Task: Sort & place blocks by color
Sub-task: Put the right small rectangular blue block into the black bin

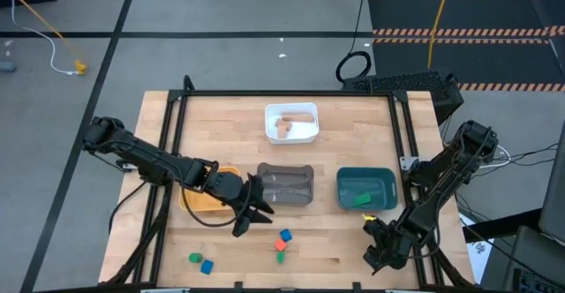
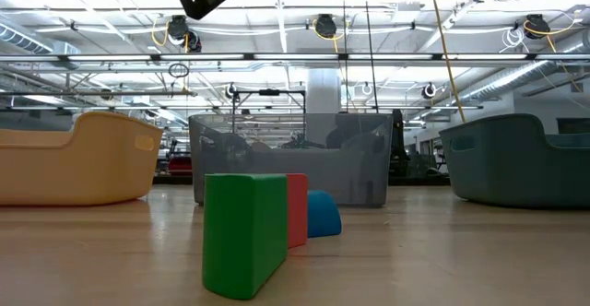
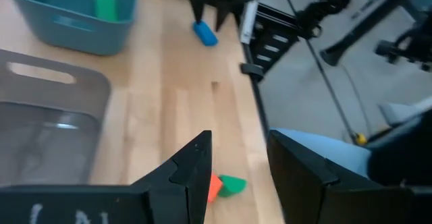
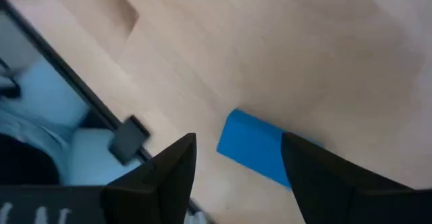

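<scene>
Four trays sit on the wooden counter: a white tray toward the far edge holding tan wood pieces, and a row of three nearer the middle, a yellow tray, a grey tray and a teal tray with one green block inside. The left gripper hangs over the bare counter just in front of the grey tray, between it and the loose blocks, its fingers spread and holding nothing; its arm lies across the yellow tray and hides much of it. The right gripper is low at the near right corner of the counter, in front of the teal tray, fingers spread on either side of a blue block that lies flat on the wood near the black frame rail; whether the fingers touch it cannot be told. In the open strip along the near edge a blue, red-orange and green cluster stands close together at centre, and a green and blue pair lies to the left, well apart from it. That makes five loose blocks there besides the one by the right gripper. The counter between the two groups is bare wood, and the black frame runs along both sides.
</scene>
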